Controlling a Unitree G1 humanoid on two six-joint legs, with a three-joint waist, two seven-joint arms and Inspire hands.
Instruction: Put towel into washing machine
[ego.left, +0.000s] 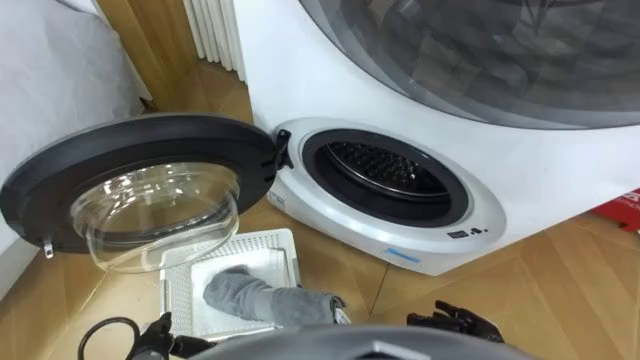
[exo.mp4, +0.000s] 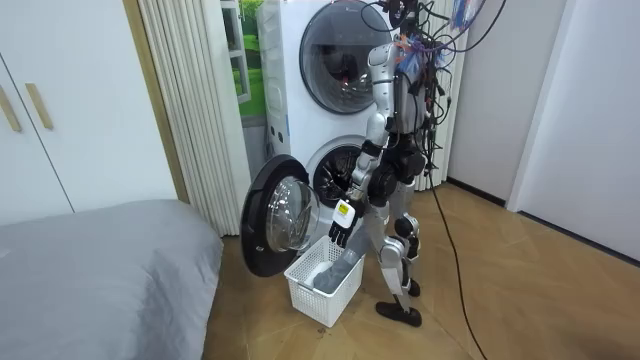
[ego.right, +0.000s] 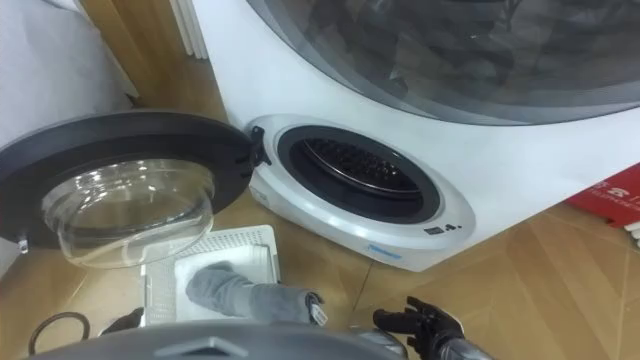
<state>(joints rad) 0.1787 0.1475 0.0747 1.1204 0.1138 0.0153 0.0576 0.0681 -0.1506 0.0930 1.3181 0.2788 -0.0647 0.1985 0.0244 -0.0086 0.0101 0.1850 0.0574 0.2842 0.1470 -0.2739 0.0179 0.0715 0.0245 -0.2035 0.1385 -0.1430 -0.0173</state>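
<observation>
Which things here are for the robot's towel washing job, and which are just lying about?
For the job:
- grey towel
- white basket that the towel lies in
- washing machine
- its open door

Just about:
- bed
- pleated curtain
- wardrobe
- upper machine stacked on top

There's a silver-grey shell on torso and limbs, black joints at the hips, dark feet, dark cables tangled overhead; right hand (ego.right: 420, 325) all black, left hand (exo.mp4: 338, 234) black under a yellow-white tag
</observation>
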